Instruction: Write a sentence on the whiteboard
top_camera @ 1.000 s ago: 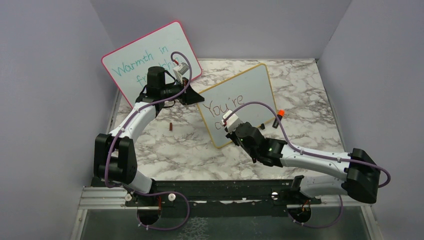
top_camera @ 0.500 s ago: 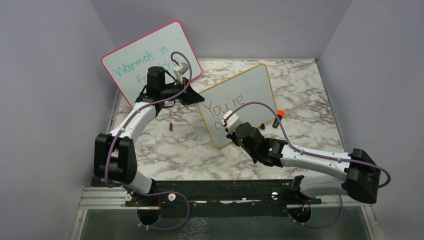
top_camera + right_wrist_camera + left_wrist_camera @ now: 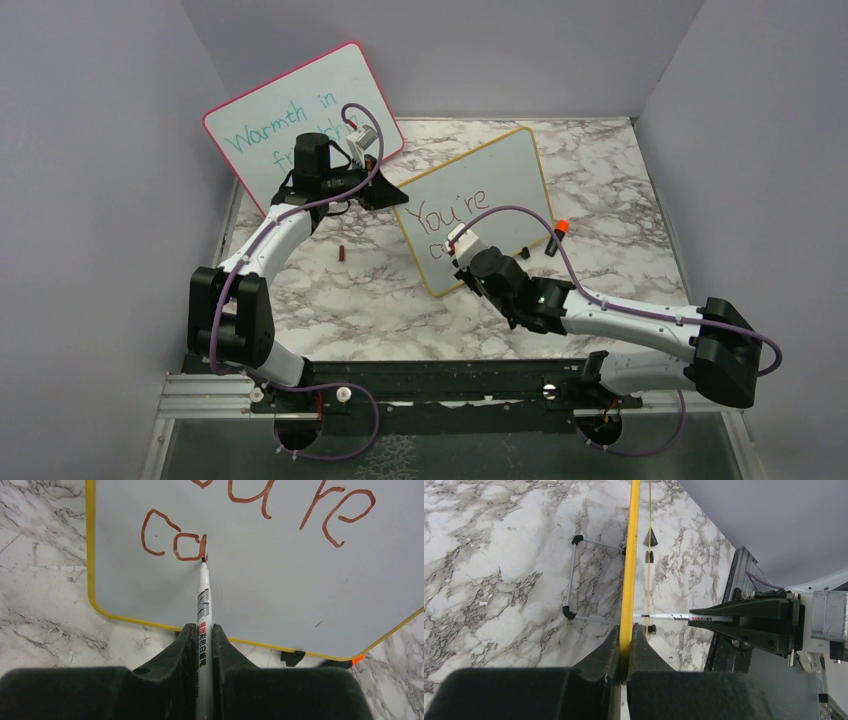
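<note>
The yellow-framed whiteboard (image 3: 480, 200) stands tilted on the marble table; it also shows in the right wrist view (image 3: 280, 580). On it is the red-brown sentence (image 3: 240, 525): "You're" above "ca". My left gripper (image 3: 625, 635) is shut on the board's yellow edge (image 3: 629, 570) at its upper left corner (image 3: 392, 196). My right gripper (image 3: 203, 635) is shut on a grey marker (image 3: 202, 610), whose tip touches the board at the end of "ca". The marker also shows in the left wrist view (image 3: 674, 616).
A larger pink-framed board (image 3: 300, 110) with teal writing leans at the back left. A small dark red marker cap (image 3: 342, 252) lies on the table left of the whiteboard. An orange-tipped object (image 3: 560, 228) lies by the board's right edge. Grey walls enclose the table.
The right gripper has shifted slightly down along the board with the marker. The left arm has not moved.
</note>
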`<state>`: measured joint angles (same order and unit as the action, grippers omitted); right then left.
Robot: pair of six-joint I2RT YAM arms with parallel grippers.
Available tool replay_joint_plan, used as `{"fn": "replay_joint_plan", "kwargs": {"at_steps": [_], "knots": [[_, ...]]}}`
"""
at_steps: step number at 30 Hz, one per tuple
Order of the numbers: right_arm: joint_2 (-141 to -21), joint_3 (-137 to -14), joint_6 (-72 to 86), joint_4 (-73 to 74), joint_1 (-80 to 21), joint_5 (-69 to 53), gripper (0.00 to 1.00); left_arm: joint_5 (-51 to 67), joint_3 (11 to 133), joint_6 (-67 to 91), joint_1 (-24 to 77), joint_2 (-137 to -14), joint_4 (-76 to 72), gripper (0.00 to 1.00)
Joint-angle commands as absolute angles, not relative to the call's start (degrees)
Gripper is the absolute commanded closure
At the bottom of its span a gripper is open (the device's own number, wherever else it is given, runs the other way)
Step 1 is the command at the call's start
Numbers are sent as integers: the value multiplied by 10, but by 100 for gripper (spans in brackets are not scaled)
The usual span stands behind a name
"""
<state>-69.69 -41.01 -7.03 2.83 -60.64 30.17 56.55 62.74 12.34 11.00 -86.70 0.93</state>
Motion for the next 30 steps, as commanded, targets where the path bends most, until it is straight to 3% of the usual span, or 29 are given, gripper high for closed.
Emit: {"fn": "replay_joint_plan", "kwargs": {"at_steps": [1,30], "knots": [[-694,-398,-62,47,-601,311,99,541,605,73,113,-894,76,100],[-671,-412,-67,7,-601,294,99,531,621,40,89,-877,119,100]]}}
